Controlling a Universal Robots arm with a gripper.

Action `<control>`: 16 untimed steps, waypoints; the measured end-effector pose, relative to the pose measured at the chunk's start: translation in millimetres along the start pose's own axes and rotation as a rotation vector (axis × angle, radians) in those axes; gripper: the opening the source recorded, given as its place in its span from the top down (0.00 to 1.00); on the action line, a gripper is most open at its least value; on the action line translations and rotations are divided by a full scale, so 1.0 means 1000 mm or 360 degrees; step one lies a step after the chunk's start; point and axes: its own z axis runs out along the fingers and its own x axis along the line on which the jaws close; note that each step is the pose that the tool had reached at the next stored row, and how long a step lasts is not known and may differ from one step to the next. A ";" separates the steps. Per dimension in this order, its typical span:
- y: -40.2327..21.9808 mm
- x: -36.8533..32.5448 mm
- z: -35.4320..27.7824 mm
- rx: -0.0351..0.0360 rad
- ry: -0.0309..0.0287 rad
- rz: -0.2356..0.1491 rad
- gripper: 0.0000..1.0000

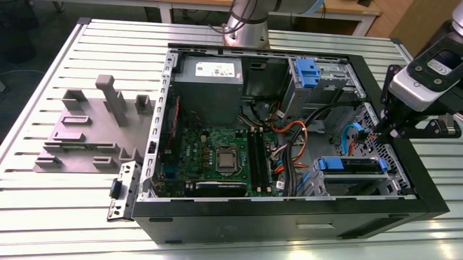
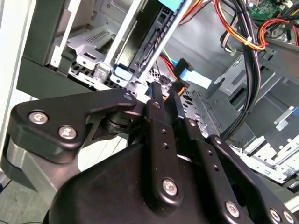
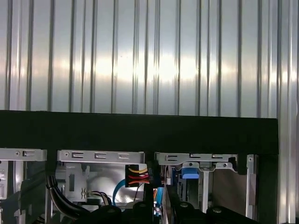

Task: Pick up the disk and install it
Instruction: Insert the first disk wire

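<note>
The disk (image 1: 351, 165), silver with blue side rails, sits in the drive cage at the near corner of the open computer case (image 1: 289, 208) on the exterior view's right. The end effector (image 1: 378, 134) hangs just beside it, fingers (image 2: 156, 100) partly open at a black cable plug.

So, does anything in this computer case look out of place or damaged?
Nothing looks damaged. The disk stands on edge in its bay at the case's near corner on the exterior view's right. The gripper hangs just beside that bay. The cables lie loose, but none looks torn.
</note>
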 end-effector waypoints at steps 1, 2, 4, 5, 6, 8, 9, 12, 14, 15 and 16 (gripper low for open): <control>0.0005 0.0013 0.0001 0.0000 -0.00014 0.0000 0.75; 0.0009 0.0024 0.0003 0.0000 -0.00040 0.0000 0.75; 0.0013 0.0042 0.0010 0.0000 -0.00242 0.0000 0.75; 0.0015 0.0050 0.0012 0.0000 -0.00362 -0.0001 0.75; 0.0018 0.0058 0.0016 0.0000 -0.00460 -0.0001 0.75; 0.0023 0.0076 0.0021 0.0000 -0.00542 -0.0003 0.74; 0.0025 0.0084 0.0024 0.0000 -0.00550 -0.0004 0.68; 0.0034 0.0108 0.0035 0.0000 -0.00620 -0.0006 0.68; 0.0039 0.0118 0.0048 0.0000 -0.00725 -0.0009 0.68; 0.0041 0.0124 0.0055 0.0000 -0.00776 -0.0011 0.68; 0.0043 0.0131 0.0063 0.0000 -0.00831 -0.0012 0.68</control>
